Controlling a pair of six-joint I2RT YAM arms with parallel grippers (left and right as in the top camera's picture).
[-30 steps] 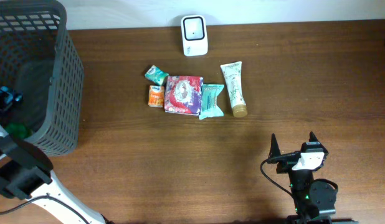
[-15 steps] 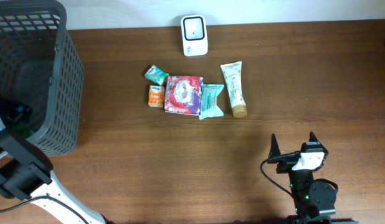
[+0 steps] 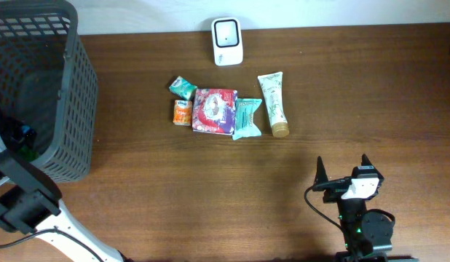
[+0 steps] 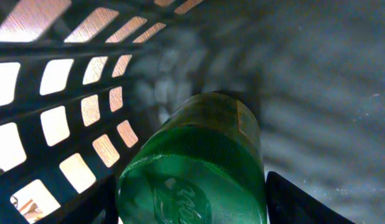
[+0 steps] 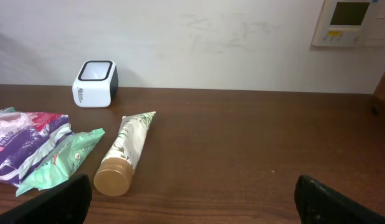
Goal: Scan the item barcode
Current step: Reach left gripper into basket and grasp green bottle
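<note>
Down in the grey basket (image 4: 68,118), a green bottle (image 4: 199,155), its embossed base lettering unreadable, lies between the left gripper's (image 4: 192,202) jaws, whether pinched I cannot tell; the right gripper's (image 5: 199,199) jaws stand spread wide.

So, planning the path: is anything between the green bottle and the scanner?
Yes. The green bottle sits inside the grey basket, and its mesh wall stands between the bottle and the white scanner.
</note>
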